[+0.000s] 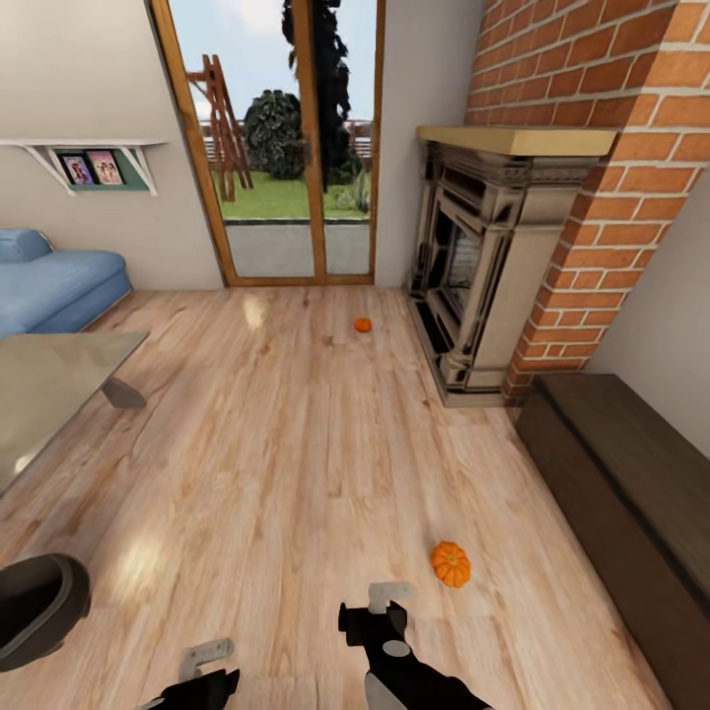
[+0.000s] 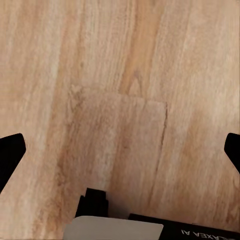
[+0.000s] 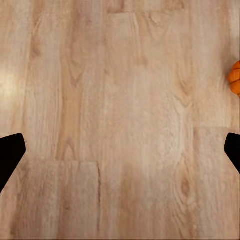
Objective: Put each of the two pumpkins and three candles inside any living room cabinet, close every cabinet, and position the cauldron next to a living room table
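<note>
Your right gripper point(image 1: 392, 602) hangs spread wide and empty over the floor point(image 1: 296, 434); the nearer pumpkin point(image 1: 451, 563) lies just beside it, toward the cabinet point(image 1: 631, 493). The far pumpkin point(image 1: 363, 324) sits near the fireplace point(image 1: 483, 266). Your left gripper point(image 1: 209, 663) is likewise spread.

Pale plank floor point(image 1: 296, 444) — brick fireplace point(image 1: 513, 256), glass doors point(image 1: 286, 148), blue sofa point(image 1: 49, 286).

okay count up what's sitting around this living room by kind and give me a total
Pumpkins: 2, near one and far one, both on the floor
Cauldron: 1
Cabinet: 1
Table: 1
Sofa: 1
Fireplace: 1
Total: 7
</note>
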Motion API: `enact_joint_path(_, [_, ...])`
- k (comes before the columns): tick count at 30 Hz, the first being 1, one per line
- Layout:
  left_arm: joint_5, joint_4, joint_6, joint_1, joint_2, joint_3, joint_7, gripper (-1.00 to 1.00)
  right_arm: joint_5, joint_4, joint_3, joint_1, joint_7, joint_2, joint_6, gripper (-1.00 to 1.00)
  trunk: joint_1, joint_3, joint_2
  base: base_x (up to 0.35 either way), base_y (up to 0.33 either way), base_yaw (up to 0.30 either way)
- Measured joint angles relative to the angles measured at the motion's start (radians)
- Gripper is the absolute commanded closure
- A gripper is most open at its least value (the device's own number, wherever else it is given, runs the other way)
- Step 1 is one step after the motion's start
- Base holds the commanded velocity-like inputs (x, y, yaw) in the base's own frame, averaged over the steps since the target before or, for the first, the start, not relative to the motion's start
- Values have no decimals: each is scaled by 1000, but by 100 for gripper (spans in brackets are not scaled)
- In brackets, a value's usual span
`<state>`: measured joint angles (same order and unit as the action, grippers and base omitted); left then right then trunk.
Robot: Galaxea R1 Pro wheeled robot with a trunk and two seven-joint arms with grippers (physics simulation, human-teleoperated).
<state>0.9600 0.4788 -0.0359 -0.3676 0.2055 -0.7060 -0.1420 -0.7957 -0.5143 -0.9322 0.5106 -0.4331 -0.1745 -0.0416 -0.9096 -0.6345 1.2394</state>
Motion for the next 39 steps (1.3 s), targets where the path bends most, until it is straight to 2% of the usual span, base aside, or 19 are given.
enact_joint_path(27, [-2, 0, 0, 0, 0, -1, 0, -100, 0, -1, 0, 0, 0, 0, -5, -100, 0, -6, 0, 282, 175, -23])
enact_joint_path(39, [-2, 0, 0, 0, 0, -1, 1, -100, 1, 0, -1, 0, -1, 0, -26, -100, 0, 9, 0, 302, 114, -135])
